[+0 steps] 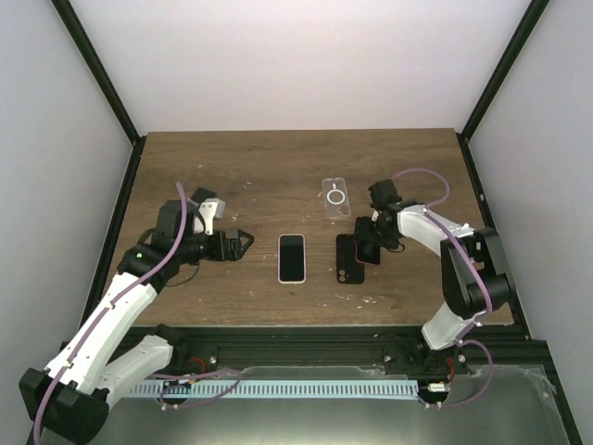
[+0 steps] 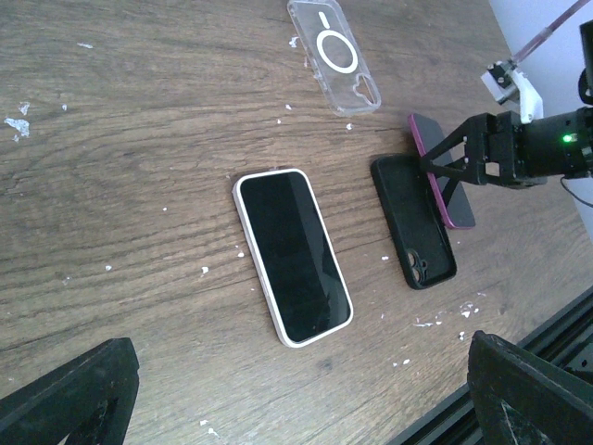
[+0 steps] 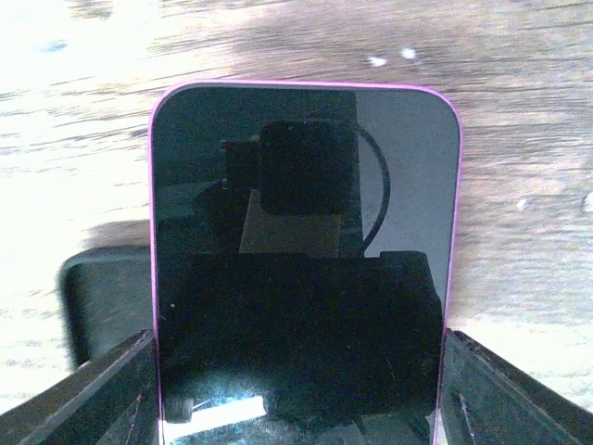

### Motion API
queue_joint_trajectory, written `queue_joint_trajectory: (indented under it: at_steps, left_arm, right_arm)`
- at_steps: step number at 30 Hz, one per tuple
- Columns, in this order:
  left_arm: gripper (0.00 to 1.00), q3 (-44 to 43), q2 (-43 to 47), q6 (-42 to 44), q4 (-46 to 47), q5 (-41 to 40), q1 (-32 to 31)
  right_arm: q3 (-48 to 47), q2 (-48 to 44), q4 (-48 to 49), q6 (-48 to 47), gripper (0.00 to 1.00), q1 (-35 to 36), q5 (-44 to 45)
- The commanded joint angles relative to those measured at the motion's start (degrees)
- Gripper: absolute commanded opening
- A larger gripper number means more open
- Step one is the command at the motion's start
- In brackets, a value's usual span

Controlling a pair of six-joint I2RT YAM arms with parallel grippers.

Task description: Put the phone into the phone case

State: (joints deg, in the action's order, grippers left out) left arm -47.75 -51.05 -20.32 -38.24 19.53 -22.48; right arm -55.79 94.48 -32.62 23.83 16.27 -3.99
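My right gripper is shut on a pink-edged phone, one finger pressing each long side. The phone hangs tilted, just above the right edge of an empty black phone case that lies open side up on the table. My left gripper stands open to the left of the middle, nothing between its fingers.
A white-cased phone lies screen up at the table's middle, between the two grippers. A clear case with a white ring lies behind it. A black frame rail borders the near edge.
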Motion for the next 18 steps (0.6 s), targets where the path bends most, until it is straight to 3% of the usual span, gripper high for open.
queue_joint_trajectory:
  at_steps: [1,9,18]
  left_arm:
    - [0.98,0.5,0.0,0.7,0.1,-0.5,0.2]
    - [0.98,0.5,-0.1,0.6,-0.1,-0.8,0.3]
    - [0.98,0.5,-0.2,0.6,-0.1,-0.9,0.3]
  right_arm:
    - [-2.2,-4.8,-1.1,2.5,0.62,3.7,-0.5]
    - [0.2,-6.4,2.3,6.7,0.62,10.1,-1.6]
    - [4.6,-6.2,6.0,6.5,0.62,11.9,-1.9]
